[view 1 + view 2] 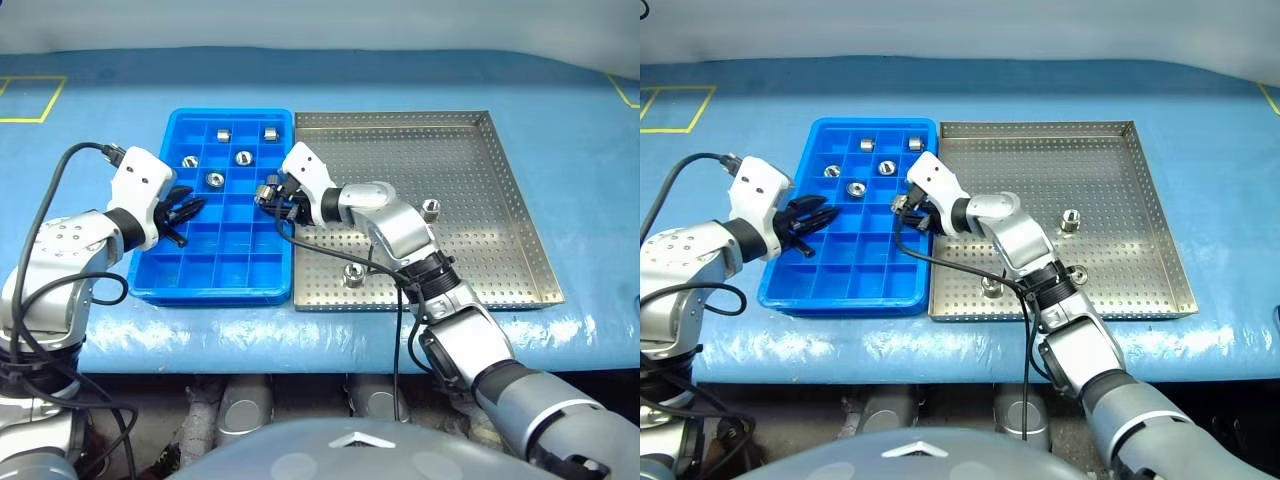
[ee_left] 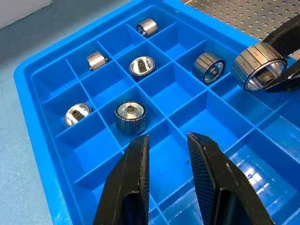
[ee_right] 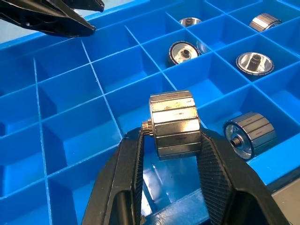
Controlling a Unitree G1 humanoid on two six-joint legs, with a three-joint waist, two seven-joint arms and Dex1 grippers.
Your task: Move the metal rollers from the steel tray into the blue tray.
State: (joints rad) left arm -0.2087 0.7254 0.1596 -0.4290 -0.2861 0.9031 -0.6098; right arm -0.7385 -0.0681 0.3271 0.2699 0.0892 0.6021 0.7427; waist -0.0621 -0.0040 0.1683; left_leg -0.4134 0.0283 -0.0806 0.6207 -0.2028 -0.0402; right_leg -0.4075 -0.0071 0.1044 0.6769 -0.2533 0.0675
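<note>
So the right gripper [image 3: 171, 140] is clamped on one of the metal rollers [image 3: 174, 124], pinched between its two black fingers with the roller's ribbed side facing up. It's hanging just over the blue tray [image 1: 165, 285], above the compartments along the edge that sits next to the steel tray [image 1: 520, 240]. One more roller [image 3: 248, 133] sits in the compartment right beside the held one, toward the tray's far end.

Six rollers are already in the blue tray, all in the far half: two [image 1: 224, 135] in the back row, the rest [image 1: 215, 180] a row or two closer in. The near half of the blue tray is bare compartments.

The left gripper [image 1: 190, 210] is open with nothing in it, hovering over the blue tray's outer edge, on the side away from the steel tray, fingertips pointing across toward the held roller.

Three rollers are left on the steel tray: one [image 1: 431, 210] near its middle, two nearer the near rim.
</note>
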